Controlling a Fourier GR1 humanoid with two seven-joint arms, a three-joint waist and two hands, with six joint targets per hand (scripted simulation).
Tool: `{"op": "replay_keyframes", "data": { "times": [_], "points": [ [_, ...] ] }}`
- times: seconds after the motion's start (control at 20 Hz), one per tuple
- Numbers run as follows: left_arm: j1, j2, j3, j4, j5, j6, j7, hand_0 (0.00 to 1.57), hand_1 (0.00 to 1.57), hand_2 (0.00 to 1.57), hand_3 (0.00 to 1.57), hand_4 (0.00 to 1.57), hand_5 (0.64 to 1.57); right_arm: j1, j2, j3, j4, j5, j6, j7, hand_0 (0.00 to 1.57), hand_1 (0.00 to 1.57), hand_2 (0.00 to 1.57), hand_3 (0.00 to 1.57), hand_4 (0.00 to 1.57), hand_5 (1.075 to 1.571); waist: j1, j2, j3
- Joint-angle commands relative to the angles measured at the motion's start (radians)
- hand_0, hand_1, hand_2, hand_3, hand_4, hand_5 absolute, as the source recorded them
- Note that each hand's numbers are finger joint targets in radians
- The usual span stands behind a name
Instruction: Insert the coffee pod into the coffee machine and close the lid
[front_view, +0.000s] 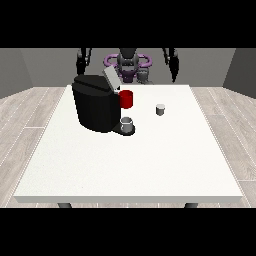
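A small grey coffee pod (160, 109) stands upright on the white table (125, 165), right of centre. The black coffee machine (96, 104) sits at the left of centre, its grey lid (111, 79) tilted up and open. A grey cup (127, 123) rests on the machine's front tray. Both hands are raised at the far edge, away from the pod and the machine. The hand at the view's left (79, 66) hangs just behind the machine's top. Well behind the pod hangs the hand at the view's right (174, 73).
The machine's red pod holder sits under the open lid, above the grey cup. The robot's torso (128, 64) is at the table's far edge. Bare table stretches from the machine to the near edge.
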Motion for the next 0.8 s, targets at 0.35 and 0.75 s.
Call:
{"op": "replay_keyframes", "data": {
  "times": [0.35,0.75],
  "points": [
    [-0.084,0.123,0.039,0.059,-0.105,-0.030,-0.136,0.00,0.00,0.00,0.00,0.00,1.571,-0.012,0.115,-0.064,-0.006,-0.024,-0.111,-0.100,0.00,0.00,0.00,0.00,0.11,1.571,-0.077,0.011,-0.0130],
    [-0.270,0.176,0.122,0.261,-0.036,-0.115,-0.004,0.00,0.00,0.00,0.00,0.00,1.571,-0.068,0.113,-0.046,-0.076,-0.017,-0.114,-0.046,0.00,0.00,0.00,0.00,0.17,1.571,-0.131,0.052,-0.0136]
  ]
}}
